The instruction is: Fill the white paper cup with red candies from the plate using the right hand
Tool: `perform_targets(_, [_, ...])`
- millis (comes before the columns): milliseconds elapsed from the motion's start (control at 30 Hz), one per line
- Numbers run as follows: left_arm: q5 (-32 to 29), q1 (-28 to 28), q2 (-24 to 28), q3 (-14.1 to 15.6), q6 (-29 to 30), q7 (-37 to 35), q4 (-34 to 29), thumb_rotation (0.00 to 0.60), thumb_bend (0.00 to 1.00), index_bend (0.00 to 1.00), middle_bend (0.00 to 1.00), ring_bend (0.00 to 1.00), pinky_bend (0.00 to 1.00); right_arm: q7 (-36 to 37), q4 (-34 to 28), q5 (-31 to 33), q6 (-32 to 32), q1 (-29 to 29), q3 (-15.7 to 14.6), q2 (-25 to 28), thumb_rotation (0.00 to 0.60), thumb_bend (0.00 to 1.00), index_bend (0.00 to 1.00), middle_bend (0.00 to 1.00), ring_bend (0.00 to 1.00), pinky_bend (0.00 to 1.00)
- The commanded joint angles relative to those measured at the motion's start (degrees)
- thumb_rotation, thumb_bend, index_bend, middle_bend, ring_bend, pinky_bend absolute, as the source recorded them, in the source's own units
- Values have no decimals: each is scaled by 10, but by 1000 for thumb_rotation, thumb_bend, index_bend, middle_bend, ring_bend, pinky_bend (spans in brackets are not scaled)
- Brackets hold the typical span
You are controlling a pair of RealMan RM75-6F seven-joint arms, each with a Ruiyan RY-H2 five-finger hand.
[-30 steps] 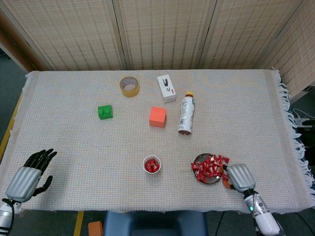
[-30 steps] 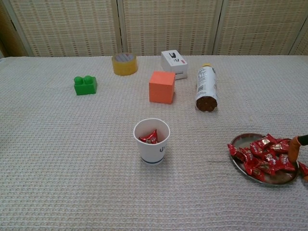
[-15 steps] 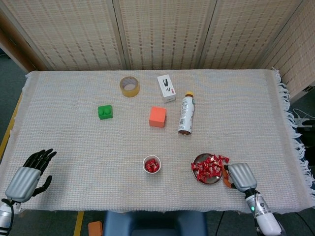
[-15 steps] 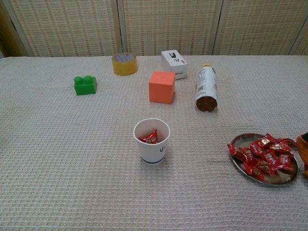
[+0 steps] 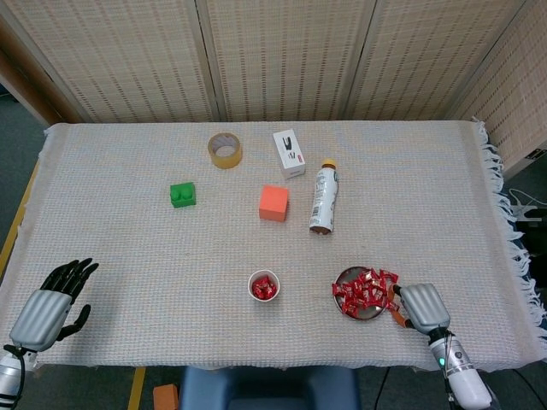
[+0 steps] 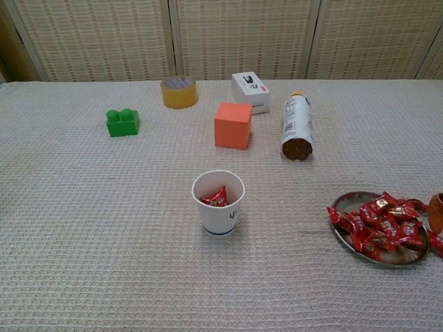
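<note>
**Right hand poised beside the candy plate**

Nearest the robot, the right hand [image 5: 422,306] is seen at the right edge of the small round metal plate [image 5: 346,307]; its thumb and forefinger reach out from under the grey back of the hand, but whether anything is held cannot be told. In the chest view only an orange fingertip [image 6: 436,213] shows at the frame's edge, just beside the plate. The red wrapped candies [image 6: 379,224] are heaped on the plate, a few spilling over its rim. At the table's near left corner the left hand [image 5: 49,301] is held with its dark fingers spread and nothing in them.

To the left of the plate stands the white paper cup [image 6: 218,203] — upright, with a few red candies inside. Farther back are an orange cube [image 6: 232,125], a green toy brick [image 6: 122,122] and a white bottle lying on its side [image 6: 296,126]. Farthest away are a yellow tape roll [image 6: 179,92] and a small white box [image 6: 250,92].
</note>
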Motion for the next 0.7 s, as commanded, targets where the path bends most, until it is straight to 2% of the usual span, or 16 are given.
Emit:
perform_targets(33, [0, 0, -1, 0, -1, 1, 0, 600, 496, 0, 6, 36, 112, 5, 4, 0, -2, 0, 4, -4, 600, 213, 438, 923, 866, 1000])
perform_targets(233, [0, 1, 1, 0, 2, -2, 0, 600, 495, 0, 6, 36, 111, 1, 9, -2, -10, 0, 5, -11, 600, 213, 431, 923, 866, 1000])
perform_targets(433, [1, 1, 1, 0, 3, -2, 1, 600, 497, 0, 6, 36, 112, -4, 10, 0, -7, -5, 8, -10, 600, 213, 495, 923, 866, 1000])
perform_targets(700, [-2, 0, -1, 0, -1, 3, 0, 600, 496, 0, 6, 36, 111, 10, 19, 0, -3, -12, 13, -8, 600, 213, 470, 923, 866, 1000])
